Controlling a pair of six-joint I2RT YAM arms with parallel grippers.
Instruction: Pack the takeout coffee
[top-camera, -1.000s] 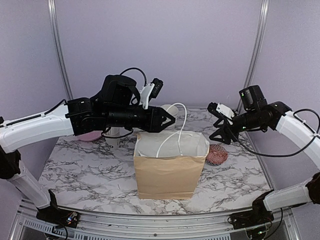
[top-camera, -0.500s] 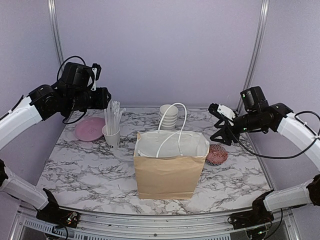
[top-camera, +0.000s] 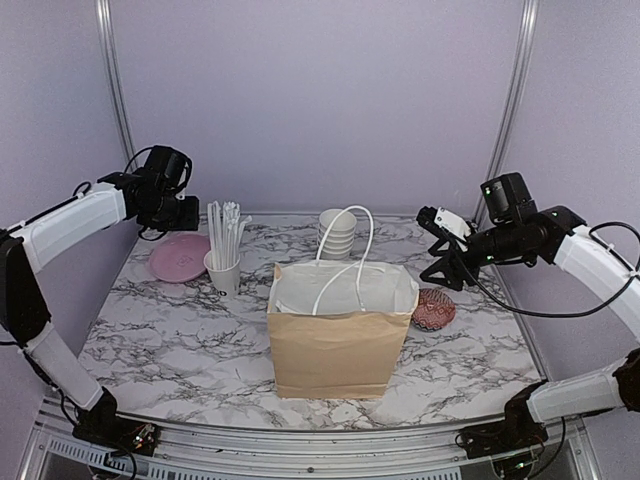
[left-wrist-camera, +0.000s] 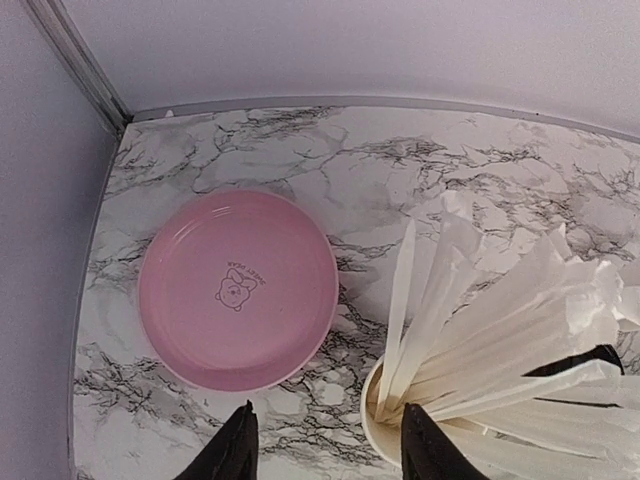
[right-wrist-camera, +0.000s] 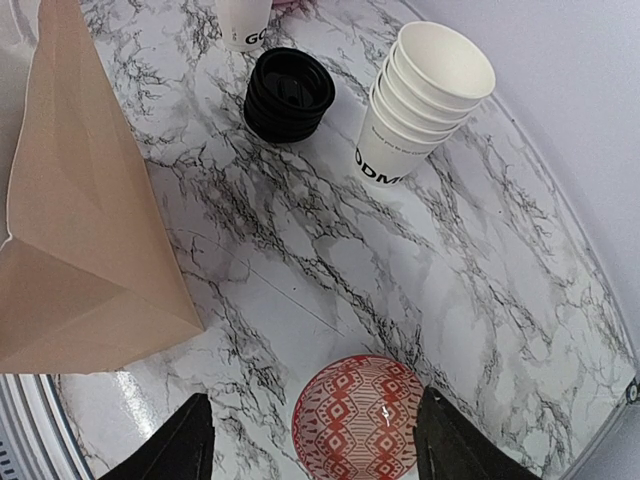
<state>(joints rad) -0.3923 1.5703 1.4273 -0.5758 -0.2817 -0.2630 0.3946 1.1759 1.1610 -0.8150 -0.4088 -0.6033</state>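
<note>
No takeout coffee shows in any view. The brown paper bag (top-camera: 335, 350) stands open-topped at the table's middle, and what lies inside it is hidden. My left gripper (top-camera: 180, 218) hangs at the far left with its jaws apart and nothing between them. It (left-wrist-camera: 330, 445) is above the gap between the pink plate (left-wrist-camera: 238, 288) and the white cup of paper-wrapped straws (left-wrist-camera: 400, 420). My right gripper (top-camera: 437, 248) is open and empty, hovering right of the bag, over a red patterned bowl (right-wrist-camera: 362, 415).
A stack of lidless white cups (right-wrist-camera: 425, 100) and a stack of black lids (right-wrist-camera: 288, 95) stand behind the bag (right-wrist-camera: 70, 220). The straw cup (top-camera: 222, 270) and pink plate (top-camera: 180, 258) sit at the back left. The red bowl (top-camera: 434, 309) lies right of the bag.
My left arm has swung from above the bag back to the far left corner, over the pink plate and straw cup. The right arm has not moved.
</note>
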